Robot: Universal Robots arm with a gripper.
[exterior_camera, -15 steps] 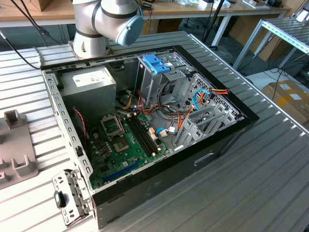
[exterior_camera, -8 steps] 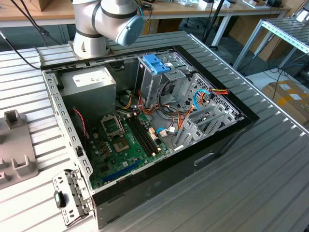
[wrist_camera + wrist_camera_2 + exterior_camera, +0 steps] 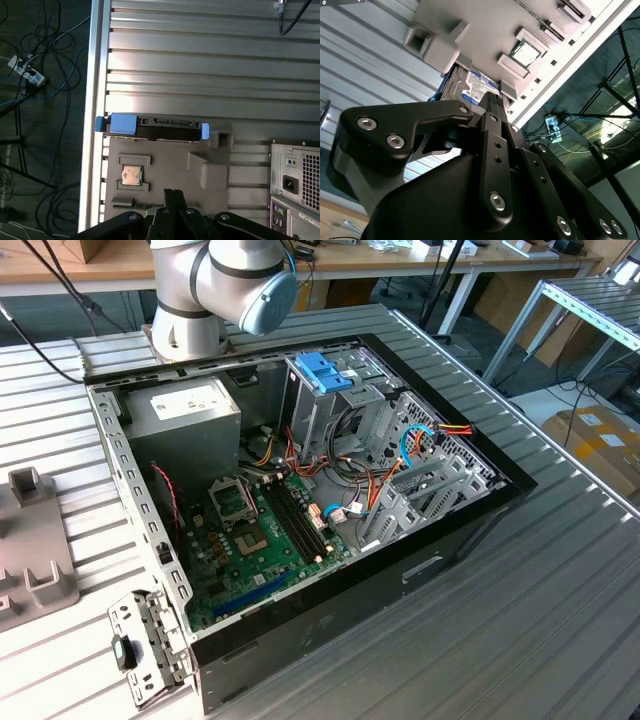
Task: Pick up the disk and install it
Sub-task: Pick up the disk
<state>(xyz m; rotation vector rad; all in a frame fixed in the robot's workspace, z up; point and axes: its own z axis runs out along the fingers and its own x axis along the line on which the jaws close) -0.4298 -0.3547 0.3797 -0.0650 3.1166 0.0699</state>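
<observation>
Plainly, the disk point(image 3: 152, 128) stands on edge in a slot along one side of the grey tray point(image 3: 165, 160), its carrier tabs sticking out at both ends; the second wrist view shows its labelled face point(image 3: 477, 88). A chip point(image 3: 132, 175) sits in another pocket of the tray.

The gripper point(image 3: 173, 193) hangs above the tray, apart from the disk, its claw pressed together on nothing as far as both wrist views show.

I judge the disk stiff and dense for its size, with smooth metal faces that could slip and insides that dislike knocks. The plastic carrier probably flexes, so the 2 broad faces near mid-length look the safest hold, clear of the tabs and the connector edge.

The tray rests on a ribbed metal table point(image 3: 200, 65), close to its edge; beyond it the floor carries loose cables and a power strip point(image 3: 27, 73). The open PC case point(image 3: 300, 490) lies on the same table beside the tray, in a workshop with benches and cardboard boxes.
</observation>
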